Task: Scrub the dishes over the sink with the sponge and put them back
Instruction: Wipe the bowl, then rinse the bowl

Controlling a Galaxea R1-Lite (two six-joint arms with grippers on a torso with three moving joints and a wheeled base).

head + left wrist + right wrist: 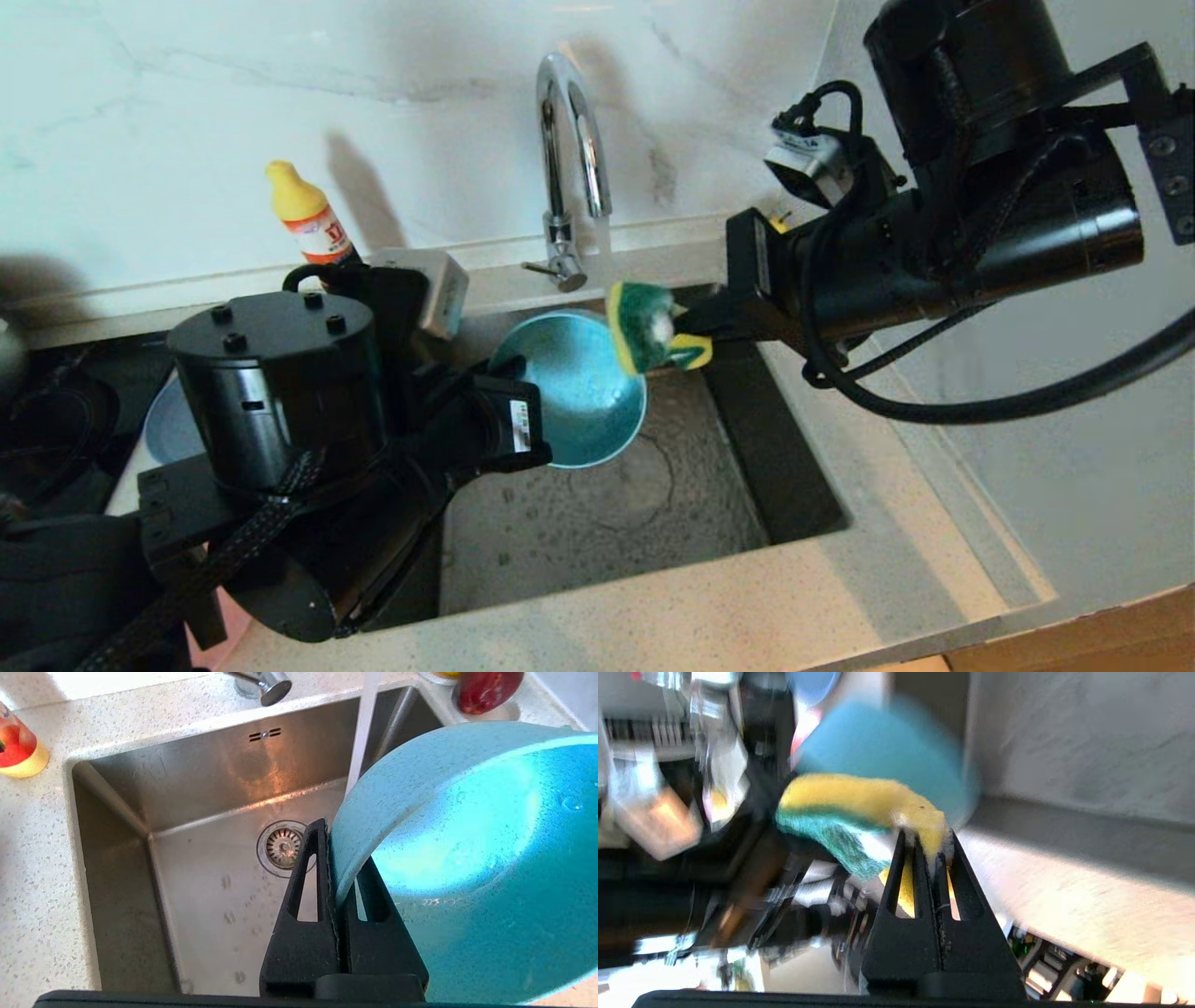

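Currently the teal bowl (581,392) hangs mid-frame in the head view, tilted on edge over the sink (653,504), hollow side facing up toward the head camera. The left gripper (337,872) has its fingers clamped on the bowl's rim, one finger outside, one inside. The sponge sits just up-right of the bowl's rim, at or very near touching; contact can't be confirmed. The right gripper (931,854) fingers are pressed together on one end of the sponge, yellow side toward the bowl.

Handling, as judgement: the bowl looks like light stiff plastic, wet with droplets, so likely slippery; the thin rim pinch is the only practical hold, and scrubbing pressure could twist it in the grip. The sponge is soft and already bends where it's pinched; held by the end, it will flop under pressure, so a deeper bite would be steadier.

The tap (569,177) runs a thin stream in the upper middle. The soap bottle (308,215) stands upper left by the wall.

Hidden or unclear: the left arm covers the sink's left side and most of a light-blue plate (168,429) at left. No pink plate is clearly visible. The right wrist view is motion-smeared, background unreadable. Fruit on a saucer (486,695) is cut off in the upper right of the left wrist view. The drain strainer (282,847) shows only there.
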